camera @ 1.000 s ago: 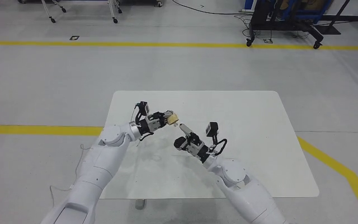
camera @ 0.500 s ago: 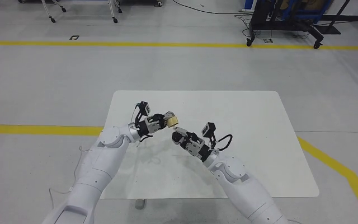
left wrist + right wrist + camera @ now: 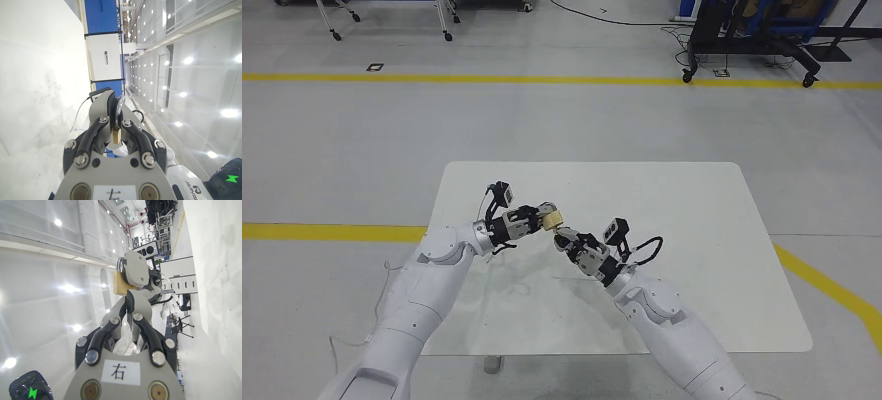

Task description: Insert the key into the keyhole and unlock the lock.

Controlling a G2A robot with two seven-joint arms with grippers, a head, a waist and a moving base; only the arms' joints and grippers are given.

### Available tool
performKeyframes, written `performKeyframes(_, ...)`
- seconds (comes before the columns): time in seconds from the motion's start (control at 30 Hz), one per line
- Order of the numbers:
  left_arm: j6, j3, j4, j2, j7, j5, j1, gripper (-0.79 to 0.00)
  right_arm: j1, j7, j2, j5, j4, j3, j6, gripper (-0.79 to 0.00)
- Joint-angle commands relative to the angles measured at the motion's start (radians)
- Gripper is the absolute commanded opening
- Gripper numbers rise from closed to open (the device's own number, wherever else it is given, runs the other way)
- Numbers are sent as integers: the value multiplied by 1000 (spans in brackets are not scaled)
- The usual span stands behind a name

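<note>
A brass padlock (image 3: pixel 553 215) hangs above the middle of the white table (image 3: pixel 692 200), and my left gripper (image 3: pixel 542 216) is shut on it. In the left wrist view the lock's brass body (image 3: pixel 116 136) and silver shackle sit between the fingers of that gripper (image 3: pixel 117 106). My right gripper (image 3: pixel 564 238) is just in front of and below the lock, fingers pressed together. In the right wrist view its tips (image 3: pixel 129 294) meet the underside of the padlock (image 3: pixel 119 283), which the left gripper (image 3: pixel 135 270) holds. The key is hidden between the pads.
Both arms meet over the table's centre, raised off its surface. The table's bare top stretches to the right (image 3: pixel 712 270) and to the far edge (image 3: pixel 592 170). Grey floor with yellow lines (image 3: pixel 332 232) surrounds it.
My right gripper has risen and moved toward the padlock, closing the gap until its tips reach the lock's underside. The left gripper with the lock has barely shifted.
</note>
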Motion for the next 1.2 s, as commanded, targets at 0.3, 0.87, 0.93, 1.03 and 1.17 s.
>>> performKeyframes(0.3, -102, -11, -31, 5, -30, 9, 18, -785, 28, 161, -2, 308, 75, 59, 224, -785)
performKeyframes(0.87, -62, 0, -27, 7, -21, 25, 12, -785, -43, -99, 22, -293, -70, 88, -79, -456)
performKeyframes(0.93, -58, 3, -25, 7, -18, 32, 9, -785, -53, -135, 20, -337, -91, 77, -84, -480)
performKeyframes(1.03, -54, 8, -23, 7, -17, 37, 8, -785, -58, -176, 19, -409, -107, 65, -85, -508)
performKeyframes(1.17, -51, 14, -21, 7, -12, 60, 3, -785, -54, -227, 15, -468, -109, 50, -85, -520)
